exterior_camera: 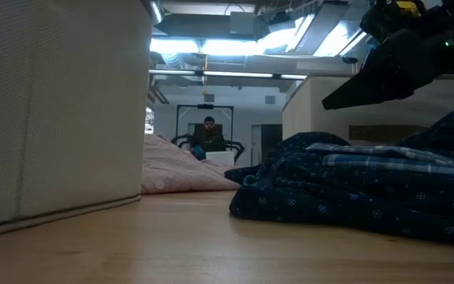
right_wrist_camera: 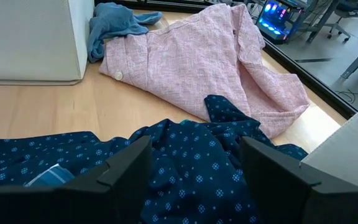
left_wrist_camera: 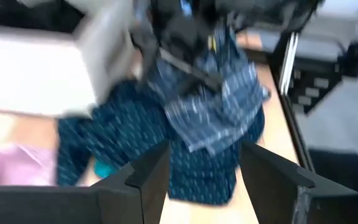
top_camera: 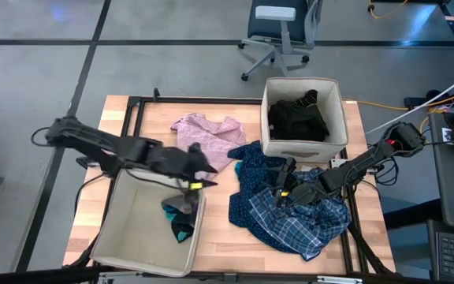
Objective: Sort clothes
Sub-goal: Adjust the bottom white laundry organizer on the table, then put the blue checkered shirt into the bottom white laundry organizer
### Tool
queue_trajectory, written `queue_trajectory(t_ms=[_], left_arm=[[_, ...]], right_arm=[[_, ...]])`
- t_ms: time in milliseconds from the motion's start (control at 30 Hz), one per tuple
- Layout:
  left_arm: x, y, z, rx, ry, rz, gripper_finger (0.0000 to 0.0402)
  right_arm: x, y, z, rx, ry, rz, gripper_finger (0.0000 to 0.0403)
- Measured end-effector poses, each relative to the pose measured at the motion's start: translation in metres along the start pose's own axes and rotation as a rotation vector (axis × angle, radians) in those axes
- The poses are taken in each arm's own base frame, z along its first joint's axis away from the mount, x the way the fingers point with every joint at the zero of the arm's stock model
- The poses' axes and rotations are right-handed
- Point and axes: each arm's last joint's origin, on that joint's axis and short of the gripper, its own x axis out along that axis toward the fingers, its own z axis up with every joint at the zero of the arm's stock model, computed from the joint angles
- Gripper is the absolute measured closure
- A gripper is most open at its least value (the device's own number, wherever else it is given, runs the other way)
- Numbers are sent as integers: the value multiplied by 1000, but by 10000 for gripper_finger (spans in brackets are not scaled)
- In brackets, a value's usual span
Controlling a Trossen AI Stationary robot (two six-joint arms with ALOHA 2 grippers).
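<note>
Overhead, the wooden tabletop [top_camera: 219,237] carries two beige fabric bins: one at the front left corner [top_camera: 128,237] with a dark and teal garment [top_camera: 181,214] lying against its right wall, and one at the back right [top_camera: 333,118] holding black clothes [top_camera: 296,118]. Between them the largest loose pile is the blue-white plaid shirt [top_camera: 302,225] heaped together with a navy dotted garment [top_camera: 254,170], spread across the right front of the tabletop and touching the back bin's near wall. Just left of it, touching its edge, lies the pink patterned top [top_camera: 203,134], with a small blue cloth [right_wrist_camera: 114,18] bunched beside its far side against a bin wall in the right wrist view. The left claw [top_camera: 199,177] hangs over the front bin's right rim, its fingers [left_wrist_camera: 151,177] spread apart and gripping nothing. The right claw [top_camera: 282,193] hovers low over the navy and plaid pile, fingers [right_wrist_camera: 126,165] also spread, with the cloth directly beneath them. Beyond the tabletop, an office chair [top_camera: 278,31] stands on the floor, and a seated person [exterior_camera: 208,136] shows far off in the low view.
</note>
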Motion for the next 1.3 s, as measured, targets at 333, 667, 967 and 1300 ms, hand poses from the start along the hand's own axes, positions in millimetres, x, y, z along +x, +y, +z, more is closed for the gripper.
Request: queue_trajectory(t_ms=[333,667,967,1300], left_arm=[[41,14,-31,-27,330,-19,221],[33,17,-43,-109,486,35,221],[21,18,-37,-42,415,61,221],[13,6,3,239,-20,27,221]], right_arm=[[0,0,-1,-5,9,12,159],[0,0,-1,-6,7,4,159],[0,0,-1,-16,8,3,159],[0,0,0,-80,4,3,159]])
